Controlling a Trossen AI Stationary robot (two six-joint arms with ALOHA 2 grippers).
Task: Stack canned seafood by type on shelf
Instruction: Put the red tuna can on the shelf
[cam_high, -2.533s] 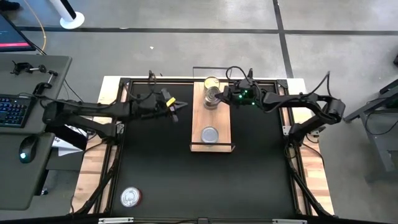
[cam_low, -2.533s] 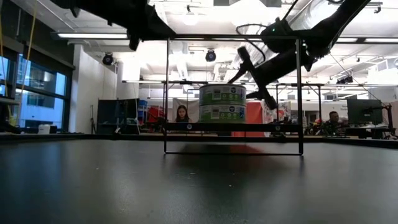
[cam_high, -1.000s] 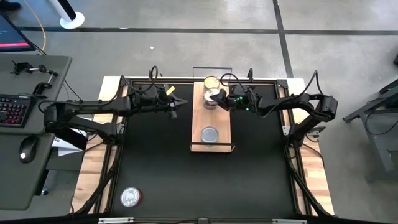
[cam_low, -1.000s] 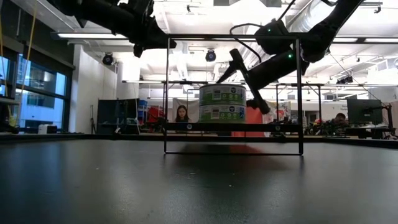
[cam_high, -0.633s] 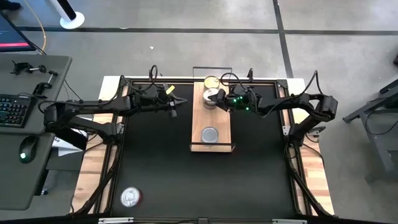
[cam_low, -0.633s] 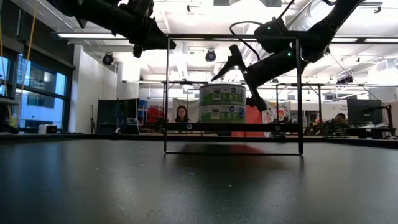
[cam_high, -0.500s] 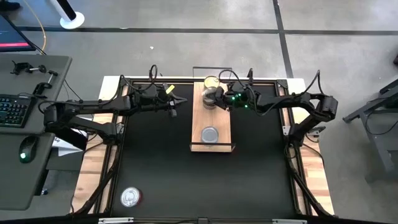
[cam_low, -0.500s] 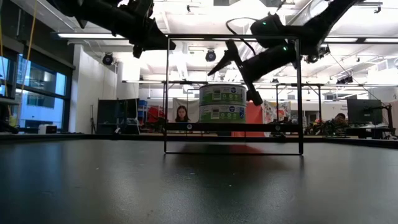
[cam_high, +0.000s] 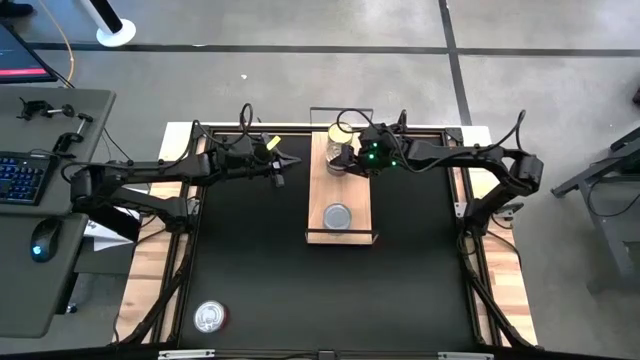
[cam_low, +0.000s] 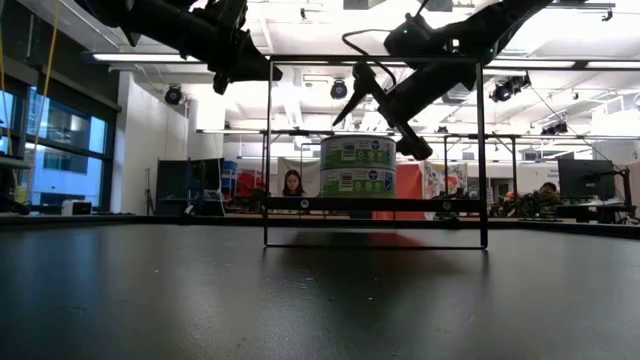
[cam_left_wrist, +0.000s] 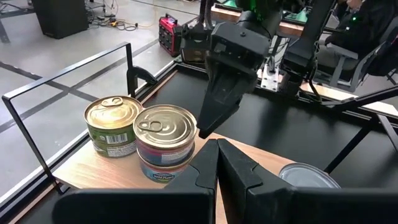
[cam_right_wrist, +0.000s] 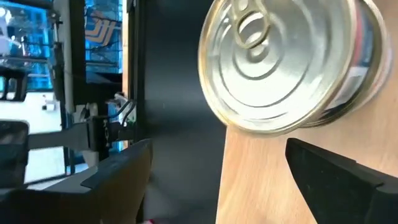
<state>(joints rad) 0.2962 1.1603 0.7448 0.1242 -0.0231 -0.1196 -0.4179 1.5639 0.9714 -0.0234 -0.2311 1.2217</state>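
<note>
Right gripper (cam_high: 347, 157) hovers above silver-lid stack (cam_left_wrist: 165, 144), jaws spread wide, grasping nothing; likely just let go of top tin.

Left gripper (cam_high: 277, 166) waits over worktop (cam_high: 250, 260) beside shelf (cam_high: 352, 200), jaws clenched, empty.

Count on shelf: two silver tins stacked at far end; gold-lid can (cam_left_wrist: 112, 125) just beside stack, so types stay apart; two tins stacked at near end.

One more tin (cam_high: 209, 317) on worktop, near front corner, well apart from shelf.
</note>
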